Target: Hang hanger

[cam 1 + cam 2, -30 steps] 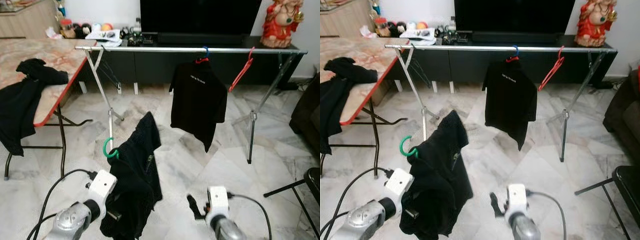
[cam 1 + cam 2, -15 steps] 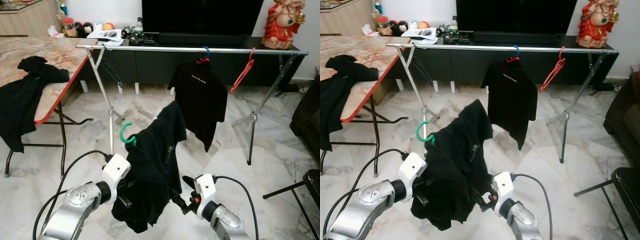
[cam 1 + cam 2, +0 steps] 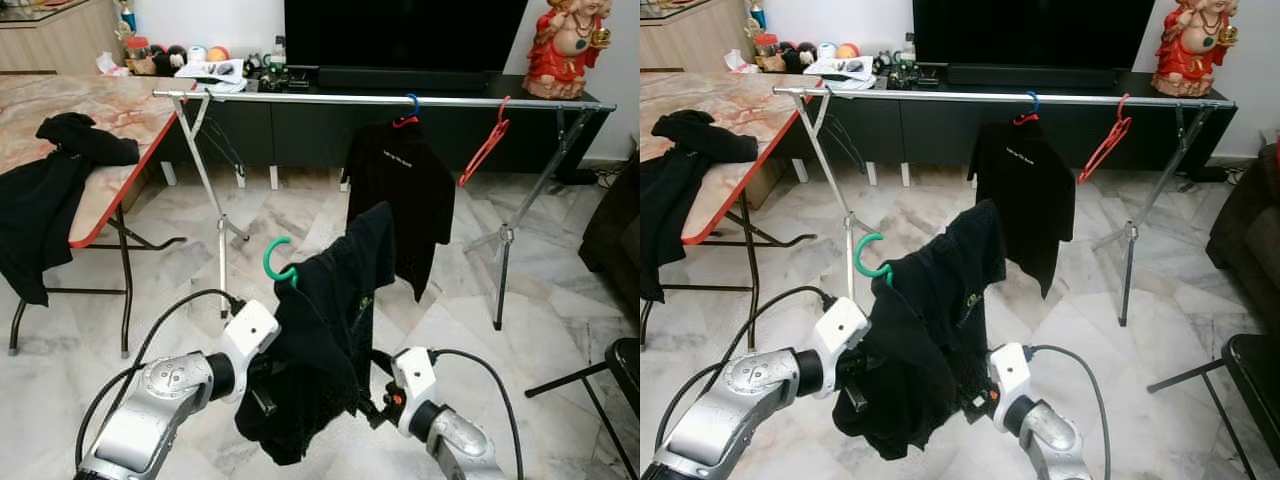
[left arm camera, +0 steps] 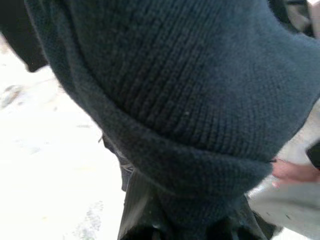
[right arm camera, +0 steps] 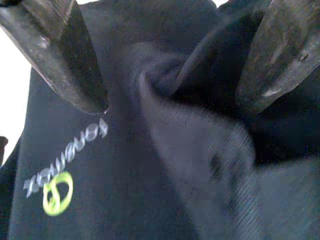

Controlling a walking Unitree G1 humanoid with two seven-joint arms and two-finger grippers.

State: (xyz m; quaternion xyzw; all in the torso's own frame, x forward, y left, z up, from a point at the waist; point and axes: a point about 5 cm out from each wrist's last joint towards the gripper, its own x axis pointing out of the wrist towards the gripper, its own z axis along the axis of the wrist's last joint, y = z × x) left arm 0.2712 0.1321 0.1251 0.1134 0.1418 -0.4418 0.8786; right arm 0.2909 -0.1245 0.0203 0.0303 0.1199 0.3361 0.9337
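Green plastic marks the hanger [image 3: 279, 262] whose hook curls up above a black shirt [image 3: 330, 330] draped over it, and in the left eye view the left gripper [image 3: 262, 388] carries this load from below and behind, its silver forearm angled up from the lower left with the white wrist block just beside the cloth; the jaws are buried in fabric, so I cannot tell how far they are closed. The step in hand looks like the carry toward the rail [image 3: 380, 99], which stands well beyond and above the hook, already bearing another black shirt [image 3: 400, 205] on a blue hanger and a bare red hanger [image 3: 484, 143]. The next move calls for raising the hook higher than the rail, in the free stretch to the left of the hung shirt, then lowering it on. In the right eye view the right gripper [image 3: 975, 398] reaches in low from the right, touching the shirt's lower hem, arm bent inward. The left wrist view gives close dark knit cloth [image 4: 190, 100] bunched over the gripper, hiding the jaws. The right wrist view shows two black fingers [image 5: 70, 55] spread apart, with folded shirt fabric bearing a green logo [image 5: 57, 192] between and beyond them, not clamped.
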